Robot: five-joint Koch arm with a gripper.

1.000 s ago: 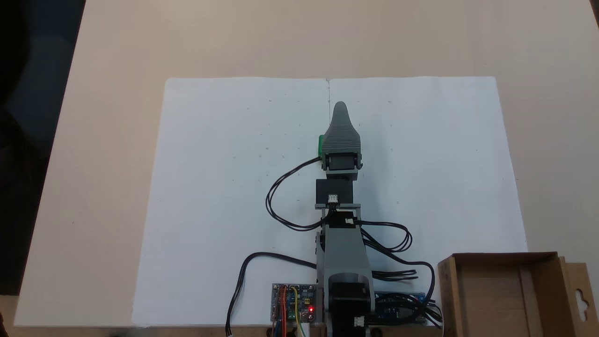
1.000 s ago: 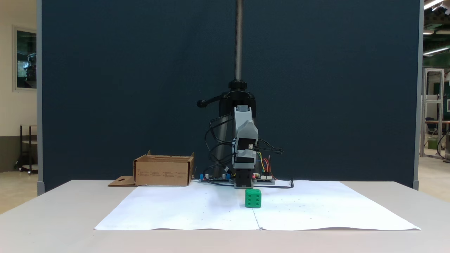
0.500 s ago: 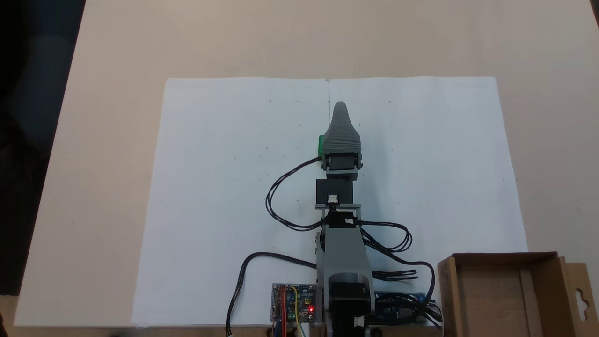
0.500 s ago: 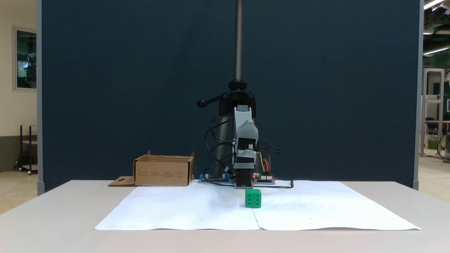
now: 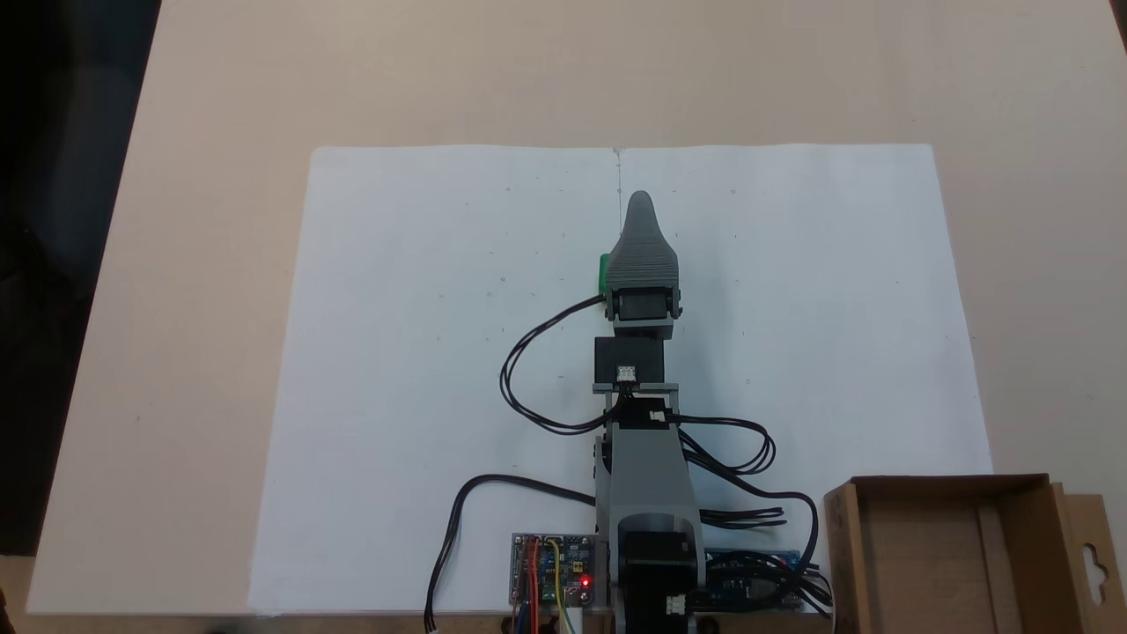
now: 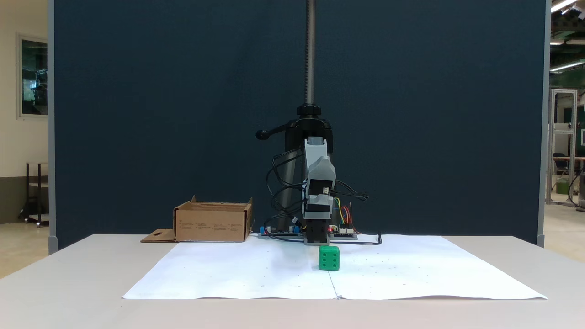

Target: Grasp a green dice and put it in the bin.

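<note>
The dice [image 6: 329, 257] sits on the white paper [image 5: 423, 370] in front of the arm [image 6: 318, 192]; from above just a green sliver [image 5: 604, 273] peeks out beside the gripper [image 5: 640, 201]. Whether the jaws are spread or closed cannot be told — one grey shell hides them in both fixed views.

The risk is in the descent: with the dice lying off to the gripper's side, a straight drop could land a jaw on top of it or nudge it away. The bin [image 5: 946, 546] stands well apart, beside the base — a weak pinch could let the dice slip during the swing over.
</note>
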